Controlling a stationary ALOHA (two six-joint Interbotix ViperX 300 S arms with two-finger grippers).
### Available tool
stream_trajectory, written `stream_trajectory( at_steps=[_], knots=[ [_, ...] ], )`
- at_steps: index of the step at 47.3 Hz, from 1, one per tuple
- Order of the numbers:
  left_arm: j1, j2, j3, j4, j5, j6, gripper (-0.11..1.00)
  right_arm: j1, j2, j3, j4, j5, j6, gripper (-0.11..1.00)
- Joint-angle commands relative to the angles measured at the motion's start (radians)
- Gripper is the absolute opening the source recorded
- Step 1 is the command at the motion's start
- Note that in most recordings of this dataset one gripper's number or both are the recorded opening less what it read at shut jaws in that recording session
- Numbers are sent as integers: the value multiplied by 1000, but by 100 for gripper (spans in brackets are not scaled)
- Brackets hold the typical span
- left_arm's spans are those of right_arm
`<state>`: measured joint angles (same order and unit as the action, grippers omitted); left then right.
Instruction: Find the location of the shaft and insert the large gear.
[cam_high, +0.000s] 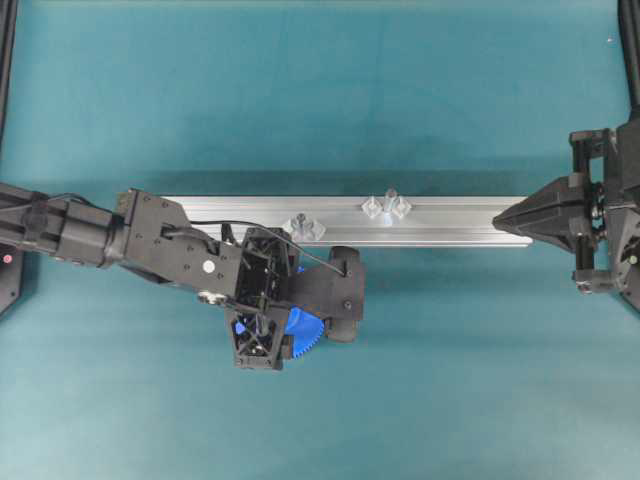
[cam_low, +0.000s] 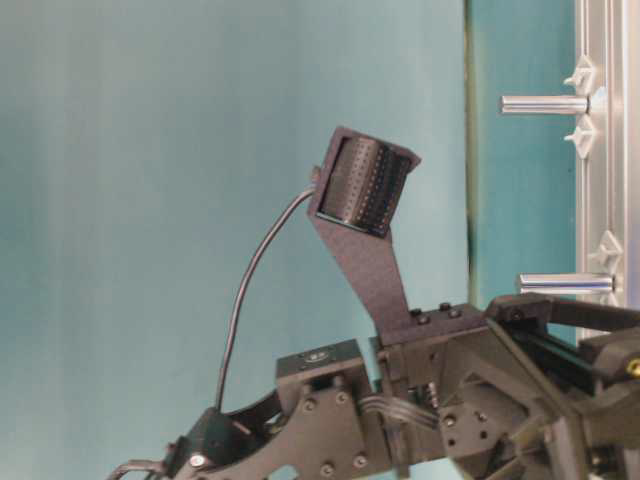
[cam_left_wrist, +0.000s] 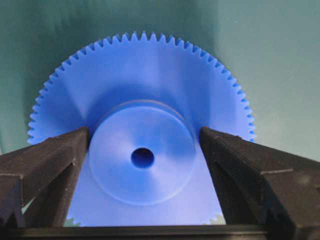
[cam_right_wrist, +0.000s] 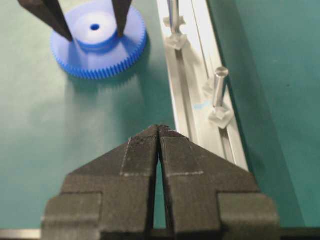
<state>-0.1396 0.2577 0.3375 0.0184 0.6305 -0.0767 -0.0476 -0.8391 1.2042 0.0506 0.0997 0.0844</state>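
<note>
The large gear (cam_left_wrist: 150, 85), bright blue with fine teeth, lies flat on the green mat just in front of the rail (cam_high: 450, 225). My left gripper (cam_left_wrist: 144, 132) hangs over it, open, one finger on each side of the raised hub. From the right wrist camera, the same gear (cam_right_wrist: 100, 55) shows with the left gripper's (cam_right_wrist: 94, 35) fingers straddling the hub. The shaft (cam_high: 387, 203), a slim pale peg between clear mounts, stands on the rail; the right wrist view has the shaft (cam_right_wrist: 218, 87) close by. My right gripper (cam_right_wrist: 159, 129) is shut and empty at the rail's right end.
A second peg (cam_high: 300, 224) with similar clear mounts stands on the rail left of the shaft, close to the left arm. The aluminium rail (cam_right_wrist: 185, 85) runs across the mat. Black frame posts (cam_high: 630, 50) stand at the far corners.
</note>
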Motion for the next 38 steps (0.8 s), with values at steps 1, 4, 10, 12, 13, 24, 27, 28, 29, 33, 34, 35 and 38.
stream_trajectory(
  at_steps=[1, 4, 10, 12, 13, 24, 27, 28, 29, 33, 34, 35, 38],
  knots=[
    [2, -8, -9, 2, -5, -2, 93, -2, -3, -9, 0, -3, 9, 3],
    [0, -6, -9, 2, -3, -2, 93, -2, -8, -9, 0, -2, 9, 3],
    [2, -9, -6, 2, 2, 0, 93, -2, -14, -9, 0, -2, 9, 3],
    [0, -14, -5, 2, 3, 0, 93, -2, -15, -9, 0, -2, 9, 3],
    [2, -14, -3, 2, 5, 0, 93, -2, -15, -9, 0, -2, 9, 3],
    [2, -28, -2, 2, 32, 2, 93, -2, -15, -8, 0, -2, 9, 3],
    [2, -28, -2, 2, 34, 2, 93, -2, -15, -8, 0, -2, 9, 3],
    [2, -26, -2, 3, 34, 2, 93, -2, -15, -6, 0, -2, 9, 3],
    [2, -26, -2, 2, 34, 2, 93, -2, -15, -6, 0, -2, 9, 3],
    [0, -26, -3, 2, 34, 3, 93, -2, -15, -6, 0, -2, 9, 3],
    [2, -26, -3, 2, 34, 3, 93, -2, -15, -6, 0, -2, 9, 3],
    [2, -28, -3, 2, 34, 5, 93, -2, -15, -6, 0, 0, 9, 3],
    [2, -29, -8, 2, 35, 9, 93, -2, -15, -6, 0, -2, 9, 3]
  ],
)
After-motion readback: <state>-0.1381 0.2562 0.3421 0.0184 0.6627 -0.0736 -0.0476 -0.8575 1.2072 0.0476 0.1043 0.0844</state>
